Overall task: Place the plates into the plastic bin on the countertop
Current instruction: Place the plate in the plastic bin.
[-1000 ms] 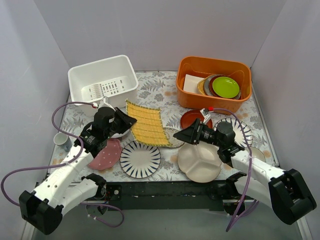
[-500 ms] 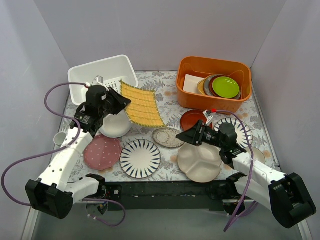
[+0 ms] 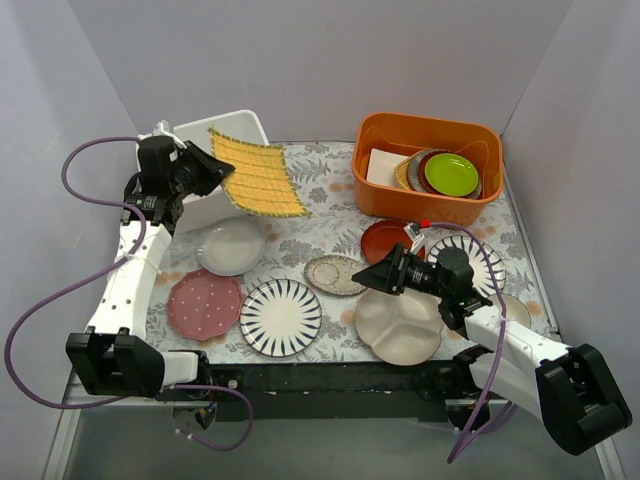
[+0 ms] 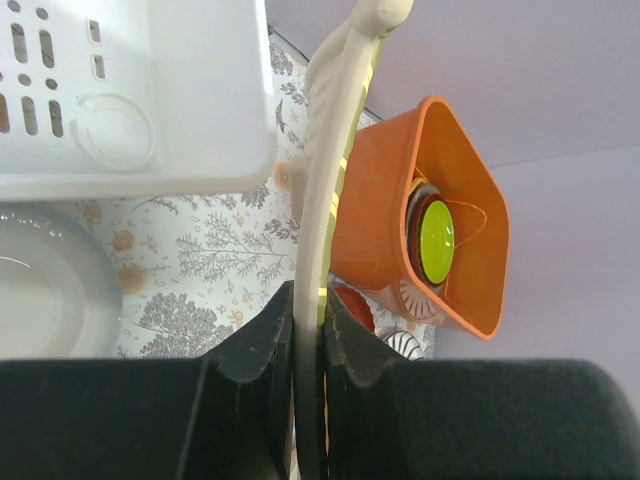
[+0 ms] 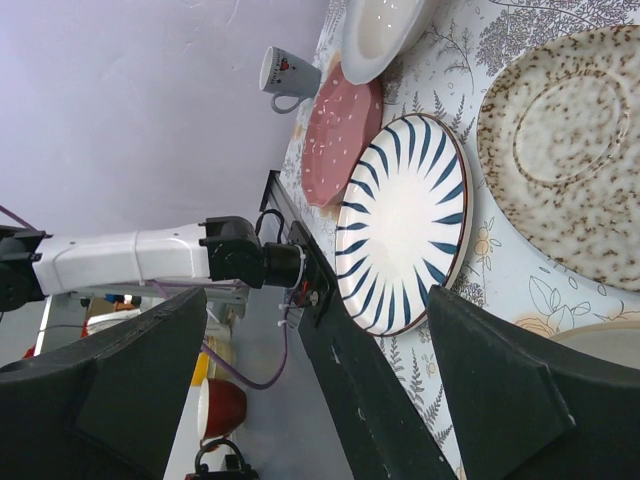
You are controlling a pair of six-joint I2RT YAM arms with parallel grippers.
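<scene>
My left gripper [image 3: 200, 168] is shut on the edge of the square yellow plate and holds it in the air beside the white plastic bin [image 3: 215, 122]. The left wrist view shows the plate edge-on [image 4: 325, 150] between the closed jaws. On the countertop lie a small white plate [image 3: 230, 246], a pink dotted plate [image 3: 204, 304], a striped plate [image 3: 281, 317], a speckled beige plate [image 3: 336, 274], a cream divided plate [image 3: 400, 325] and a red-brown plate [image 3: 385, 238]. My right gripper [image 3: 365, 278] is open and empty, low over the speckled and divided plates.
An orange tub [image 3: 380, 190] at the back right holds stacked green and dark-red plates [image 3: 450, 173]. A second striped plate [image 3: 475, 252] lies partly under my right arm. A mug [image 5: 285, 72] stands at the left edge. Grey walls enclose three sides.
My left arm lifted the yellow plate off the countertop and carried it back and left to the bin, uncovering the small white plate. My right arm barely moved.
</scene>
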